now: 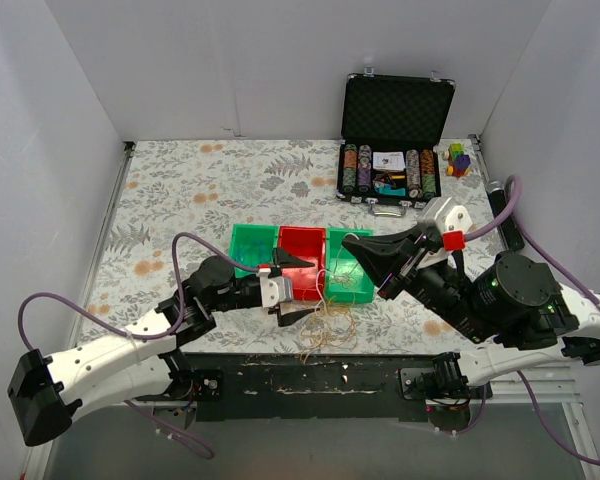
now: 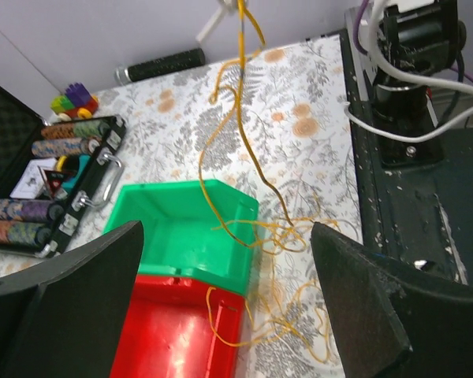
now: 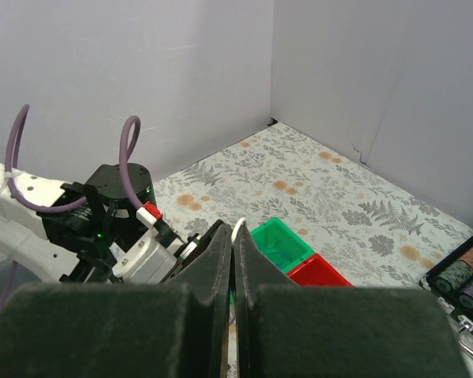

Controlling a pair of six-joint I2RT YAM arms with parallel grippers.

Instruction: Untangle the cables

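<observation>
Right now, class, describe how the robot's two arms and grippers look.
The left arm and right arm are white with black joints, each trailing a thick purple hose. The left gripper and right gripper have black wedge fingers and a small red tab.

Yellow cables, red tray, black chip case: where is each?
yellow cables point(image 1: 328, 322), top view, loose tangle on the table
red tray point(image 1: 305, 241), top view, bare floor at its back
black chip case point(image 1: 395, 108), top view, open lid

Two green bins point(image 1: 248, 240), one red bin point(image 1: 305, 240), one black case point(image 1: 395, 105), one tangle of yellow cables point(image 1: 325, 325)
</observation>
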